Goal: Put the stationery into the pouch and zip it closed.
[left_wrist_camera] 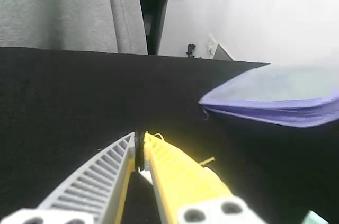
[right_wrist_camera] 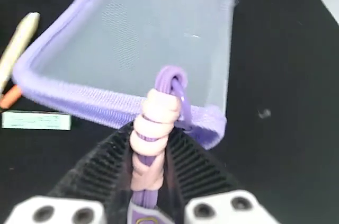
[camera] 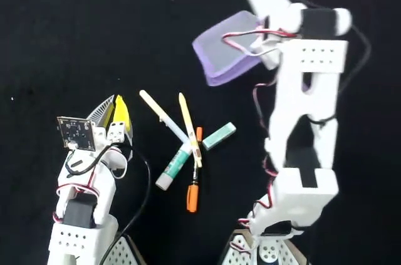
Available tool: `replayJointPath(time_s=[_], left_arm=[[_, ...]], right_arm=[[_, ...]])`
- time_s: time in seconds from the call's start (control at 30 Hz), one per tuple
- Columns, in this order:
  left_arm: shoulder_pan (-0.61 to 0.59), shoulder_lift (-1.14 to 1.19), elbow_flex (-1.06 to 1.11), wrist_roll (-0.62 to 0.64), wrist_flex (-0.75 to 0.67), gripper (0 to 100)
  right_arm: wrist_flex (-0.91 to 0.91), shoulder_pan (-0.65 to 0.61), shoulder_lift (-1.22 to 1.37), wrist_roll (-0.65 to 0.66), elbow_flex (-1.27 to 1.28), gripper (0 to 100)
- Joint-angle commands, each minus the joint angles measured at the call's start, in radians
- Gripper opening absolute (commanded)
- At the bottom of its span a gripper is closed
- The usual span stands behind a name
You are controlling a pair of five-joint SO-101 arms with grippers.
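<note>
My right gripper (right_wrist_camera: 153,128) is shut on the pink-wrapped pull loop of the purple mesh pouch (right_wrist_camera: 148,49). In the high view the pouch (camera: 229,49) hangs tilted above the back of the table from that gripper (camera: 264,46). The stationery lies in a heap mid-table: two pale yellow pens (camera: 160,114) (camera: 188,127), a glue stick (camera: 174,166), an orange marker (camera: 193,193) and a green eraser (camera: 219,135). My left gripper (camera: 117,113), with yellow and grey fingers, is shut on nothing to the left of the heap. From its wrist view, the gripper (left_wrist_camera: 140,140) points ahead across the table, with the pouch (left_wrist_camera: 275,97) off to its right.
The black tablecloth (camera: 75,46) covers the whole table, with open room at the back left. Cables trail from both arm bases near the front edge. A grey curtain (left_wrist_camera: 58,7) and a white wall stand behind the table.
</note>
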Motion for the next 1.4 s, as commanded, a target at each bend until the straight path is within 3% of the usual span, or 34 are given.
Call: replayJointPath(time_s=[0.0, 0.1, 0.33, 0.5, 0.67, 0.77, 0.97, 1.17, 1.23, 1.37], left_arm=[[0.085, -0.003, 0.024, 0.000, -0.015, 4], [0.156, -0.003, 0.024, -0.006, -0.141, 4], [0.127, 0.002, 0.024, -0.006, -0.430, 4], [0.071, 0.002, 0.016, 0.000, -0.474, 4], [0.016, 0.034, -0.125, 0.002, -0.468, 4], [0.015, 0.193, -0.278, 0.002, -0.466, 4], [0.021, 0.741, -0.636, 0.002, -0.381, 4], [0.088, 1.128, -0.811, 0.003, -0.384, 4], [0.134, 1.229, -0.834, 0.003, -0.439, 4], [0.168, 1.439, -0.834, 0.003, -0.703, 4]], right_arm=[[0.026, -0.089, -0.062, 0.002, 0.008, 1.1], [0.028, -0.115, -0.062, 0.002, 0.016, 1.1], [0.029, -0.083, -0.062, -0.049, 0.018, 1.1], [0.029, -0.074, -0.064, -0.049, 0.018, 1.1], [0.031, -0.071, -0.064, -0.048, 0.041, 1.1], [0.031, -0.072, -0.064, -0.046, 0.073, 1.1], [0.031, -0.077, -0.064, -0.051, 0.119, 1.1], [0.031, -0.075, -0.064, -0.046, 0.179, 1.1], [0.029, -0.074, -0.064, -0.044, 0.208, 1.1], [0.029, -0.072, -0.064, -0.044, 0.231, 1.1]])
